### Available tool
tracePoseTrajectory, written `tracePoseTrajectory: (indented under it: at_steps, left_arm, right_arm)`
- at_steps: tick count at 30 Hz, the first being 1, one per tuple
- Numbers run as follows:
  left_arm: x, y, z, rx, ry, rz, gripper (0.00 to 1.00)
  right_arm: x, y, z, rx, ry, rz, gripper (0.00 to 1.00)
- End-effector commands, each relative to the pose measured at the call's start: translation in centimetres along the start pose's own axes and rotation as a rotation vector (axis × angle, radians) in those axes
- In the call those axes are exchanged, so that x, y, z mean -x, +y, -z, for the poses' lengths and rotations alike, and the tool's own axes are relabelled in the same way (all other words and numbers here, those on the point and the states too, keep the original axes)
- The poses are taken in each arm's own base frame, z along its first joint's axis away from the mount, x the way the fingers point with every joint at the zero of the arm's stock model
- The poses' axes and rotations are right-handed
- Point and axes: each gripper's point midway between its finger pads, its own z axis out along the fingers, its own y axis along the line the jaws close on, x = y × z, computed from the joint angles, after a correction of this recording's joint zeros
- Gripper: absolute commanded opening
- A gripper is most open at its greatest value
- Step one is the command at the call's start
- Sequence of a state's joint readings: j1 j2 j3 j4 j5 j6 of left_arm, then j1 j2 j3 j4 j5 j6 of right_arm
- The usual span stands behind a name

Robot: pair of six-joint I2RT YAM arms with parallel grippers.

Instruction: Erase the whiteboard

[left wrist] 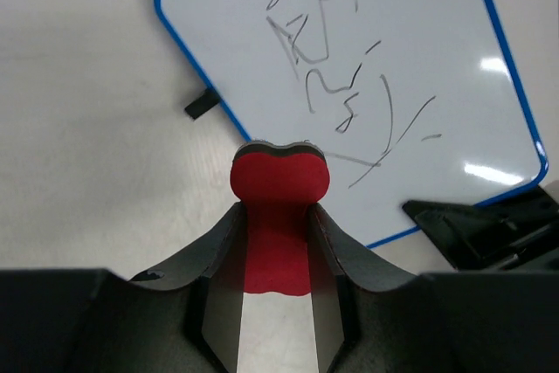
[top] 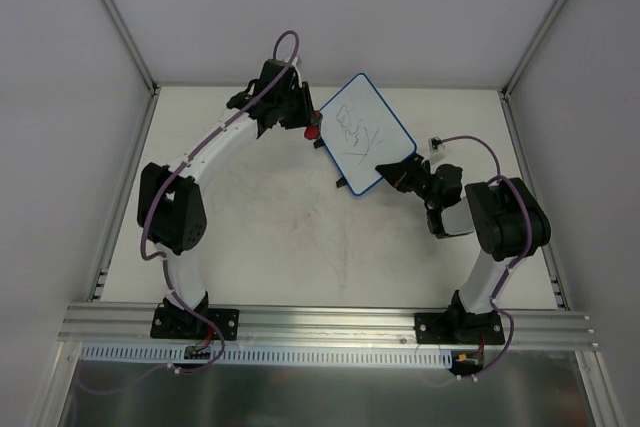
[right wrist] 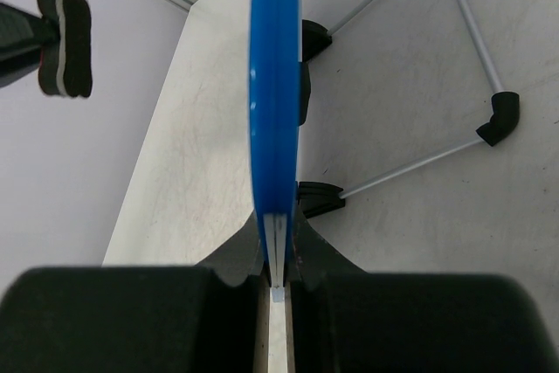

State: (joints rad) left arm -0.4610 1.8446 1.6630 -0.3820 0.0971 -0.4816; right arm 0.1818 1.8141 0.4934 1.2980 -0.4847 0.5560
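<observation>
Left gripper (left wrist: 278, 216) is pinched shut on the narrow waist of a red eraser (left wrist: 279, 176), held near the scribbled face of the whiteboard (top: 362, 132) but apart from it. Clamped tight on the board's blue rim at one corner, the right gripper (right wrist: 278, 229) holds it tilted over the far middle of the table (top: 270, 247).

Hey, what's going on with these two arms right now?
The right tool is shut on the edge of the whiteboard. The left tool holds a red eraser near the board's face, not touching it. Dark scribbles are on the board, so no wiping shows yet.
</observation>
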Motion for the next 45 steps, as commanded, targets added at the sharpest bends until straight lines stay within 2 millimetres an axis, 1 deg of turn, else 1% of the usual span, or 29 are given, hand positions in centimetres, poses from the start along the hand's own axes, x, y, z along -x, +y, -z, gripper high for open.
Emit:
tracePoseTrajectory:
  at_steps: [1,2,3,4,5,6,7,8,9,10,11,12,13,14,16,18,21,24,25,26,27,29,32,37,40,41,42,44,45]
  left_arm:
    - [2.1,-2.8,-1.7,-0.101,-0.004,-0.023,0.00]
    - [3.7,-3.7,-1.8,-0.123,-0.038,-0.025,0.00]
    - [4.1,-4.1,-2.4,-0.135,-0.043,-0.031,0.00]
    - [3.7,-3.7,-4.1,-0.130,-0.028,-0.031,0.00]
    - [5.3,-4.7,-4.3,-0.157,-0.064,-0.037,0.00]
    - [4.7,-4.5,-6.1,-0.165,-0.043,-0.038,0.00]
    - [5.2,-4.9,-6.5,-0.179,-0.054,-0.042,0.00]
    - [6.6,-5.8,-6.6,-0.204,-0.089,-0.059,0.00]
    - [6.9,-6.1,-7.1,-0.213,-0.100,-0.064,0.00]
    - [6.6,-5.8,-8.4,-0.213,-0.090,-0.066,0.00]
    - [7.6,-6.4,-8.4,-0.236,-0.118,-0.089,0.00]
    - [7.7,-6.7,-8.7,-0.249,-0.122,-0.100,0.00]
    - [7.4,-6.7,-9.7,-0.259,-0.117,-0.111,0.00]
    - [8.0,-7.2,-9.7,-0.275,-0.138,-0.140,0.00]
    - [7.9,-7.2,-10.6,-0.283,-0.151,-0.165,0.00]
    - [8.2,-7.7,-10.7,-0.315,-0.163,-0.194,0.00]
    - [7.8,-8.5,-11.5,-0.377,-0.163,-0.217,0.00]
    - [7.2,-9.0,-12.6,-0.419,-0.163,-0.217,0.00]
    - [6.5,-9.0,-13.5,-0.432,-0.147,-0.216,0.00]
    - [6.5,-9.3,-13.7,-0.446,-0.149,-0.213,0.00]
    - [5.9,-9.3,-14.4,-0.443,-0.141,-0.210,0.00]
    - [5.5,-9.4,-15.0,-0.439,-0.141,-0.201,0.00]
    - [5.0,-8.9,-16.0,-0.416,-0.130,-0.162,0.00]
    - [5.4,-8.0,-16.7,-0.368,-0.159,-0.165,0.00]
    - [5.6,-6.5,-17.0,-0.299,-0.175,-0.148,0.00]
    - [5.3,-5.6,-17.3,-0.263,-0.171,-0.130,0.00]
    - [5.6,-4.5,-17.4,-0.237,-0.173,-0.103,0.00]
    - [5.9,-3.2,-17.1,-0.206,-0.171,-0.031,0.00]
    - [5.2,-2.0,-17.6,-0.184,-0.148,0.005,0.00]
  right_arm:
    - [3.0,3.8,-0.1,0.158,-0.130,0.155,0.00]
    - [2.9,3.7,-0.1,0.158,-0.126,0.161,0.00]
    - [2.8,3.8,-0.2,0.161,-0.126,0.168,0.00]
    - [2.8,3.8,-0.3,0.161,-0.124,0.174,0.00]
    - [2.6,3.5,-0.3,0.154,-0.122,0.170,0.00]
    - [2.7,3.5,-0.4,0.156,-0.123,0.170,0.00]
    - [2.6,3.4,-0.5,0.155,-0.120,0.167,0.00]
    - [2.6,3.4,-0.5,0.155,-0.118,0.168,0.00]
    - [2.6,3.4,-0.5,0.154,-0.119,0.169,0.00]
    - [2.6,3.4,-0.5,0.154,-0.119,0.168,0.00]
    - [2.6,3.5,-0.5,0.157,-0.118,0.170,0.00]
    - [2.5,3.6,-0.4,0.161,-0.116,0.174,0.00]
    - [2.5,3.7,-0.4,0.162,-0.116,0.177,0.00]
    - [2.4,3.7,-0.4,0.161,-0.116,0.176,0.00]
    - [2.4,3.7,-0.4,0.162,-0.115,0.173,0.00]
    - [2.4,3.9,-0.4,0.169,-0.113,0.178,0.00]
    - [2.4,3.9,-0.5,0.169,-0.113,0.178,0.00]
    - [2.4,4.1,-0.6,0.176,-0.109,0.180,0.00]
    - [2.3,4.0,-0.6,0.174,-0.107,0.177,0.00]
    - [2.3,4.0,-0.6,0.174,-0.110,0.178,0.00]
    - [2.3,4.0,-0.6,0.174,-0.108,0.179,0.00]
    - [2.3,4.0,-0.6,0.173,-0.109,0.179,0.00]
    - [2.3,4.0,-0.6,0.173,-0.109,0.179,0.00]
    - [2.2,4.1,-0.5,0.177,-0.106,0.177,0.00]
    - [2.4,4.2,-0.4,0.177,-0.110,0.176,0.00]
    - [2.3,4.2,-0.4,0.176,-0.109,0.173,0.00]
    - [2.3,4.2,-0.4,0.178,-0.109,0.174,0.00]
    - [2.3,4.2,-0.4,0.177,-0.108,0.174,0.00]
    - [2.3,4.2,-0.4,0.178,-0.106,0.173,0.00]
